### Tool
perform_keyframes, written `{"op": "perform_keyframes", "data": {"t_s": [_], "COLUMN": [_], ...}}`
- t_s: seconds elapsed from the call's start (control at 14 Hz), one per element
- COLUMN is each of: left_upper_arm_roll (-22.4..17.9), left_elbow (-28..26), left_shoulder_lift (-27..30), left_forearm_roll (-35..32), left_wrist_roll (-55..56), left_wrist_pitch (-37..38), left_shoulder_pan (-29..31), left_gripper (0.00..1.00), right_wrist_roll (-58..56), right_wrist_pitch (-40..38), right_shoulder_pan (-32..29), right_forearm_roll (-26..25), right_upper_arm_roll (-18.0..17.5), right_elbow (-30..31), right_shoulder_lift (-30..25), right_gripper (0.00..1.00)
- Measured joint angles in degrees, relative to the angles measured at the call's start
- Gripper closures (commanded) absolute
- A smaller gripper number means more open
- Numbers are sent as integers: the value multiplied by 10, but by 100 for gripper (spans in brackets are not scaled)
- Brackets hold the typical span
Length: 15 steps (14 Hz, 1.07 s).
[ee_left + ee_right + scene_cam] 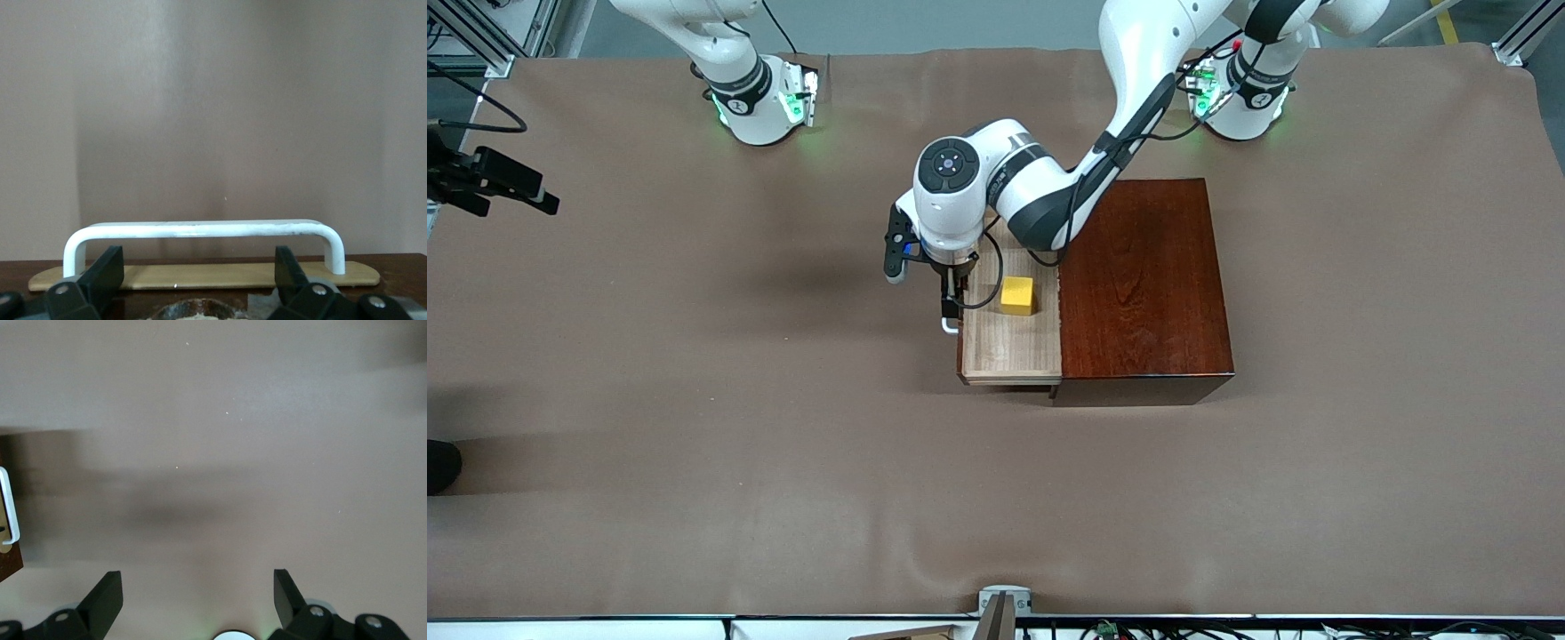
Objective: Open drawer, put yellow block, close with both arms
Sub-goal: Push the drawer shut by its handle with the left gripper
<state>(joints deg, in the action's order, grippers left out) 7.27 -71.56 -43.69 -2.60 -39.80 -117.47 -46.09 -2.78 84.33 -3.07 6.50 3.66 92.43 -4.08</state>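
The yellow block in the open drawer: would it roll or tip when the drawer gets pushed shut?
Probably neither: the yellow block is a squat cube resting flat on the floor of the drawer. It may slide a little, since the pale wood looks smooth. It looks rigid, so it likely keeps its shape.

We count two white robot arms, the left arm (1103, 151) and the right arm (729, 62), each with one green-lit round base, and each with one black two-fingered hand: the left hand (199, 283) and the right hand (198, 603). On the one brown worktop (694, 400) we count one dark reddish-brown wooden box (1143, 284) with one pale-wood drawer (1009, 342). That drawer carries one white U-shaped bar handle (200, 231), and we count one yellow block (1017, 295).
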Motion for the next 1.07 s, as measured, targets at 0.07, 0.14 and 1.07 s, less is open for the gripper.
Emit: {"op": "perform_keyframes", "data": {"t_s": [0.07, 0.14, 1.07], "left_upper_arm_roll": [-7, -12, -31], "left_elbow": [2, 6, 11], "left_shoulder_lift": [0, 0, 11], "left_forearm_roll": [-5, -12, -132], "left_wrist_roll": [2, 2, 3], "left_wrist_pitch": [13, 29, 224], "left_shoulder_pan": [-1, -1, 6], "left_gripper": [0, 0, 0], "right_wrist_roll": [4, 12, 79], "right_wrist_pitch": [1, 1, -9], "right_shoulder_pan": [-1, -1, 9], "right_forearm_roll": [0, 0, -51], "right_upper_arm_roll": [0, 0, -8], "right_elbow": [-2, -4, -26], "right_shoulder_lift": [0, 0, 0], "right_gripper": [0, 0, 0]}}
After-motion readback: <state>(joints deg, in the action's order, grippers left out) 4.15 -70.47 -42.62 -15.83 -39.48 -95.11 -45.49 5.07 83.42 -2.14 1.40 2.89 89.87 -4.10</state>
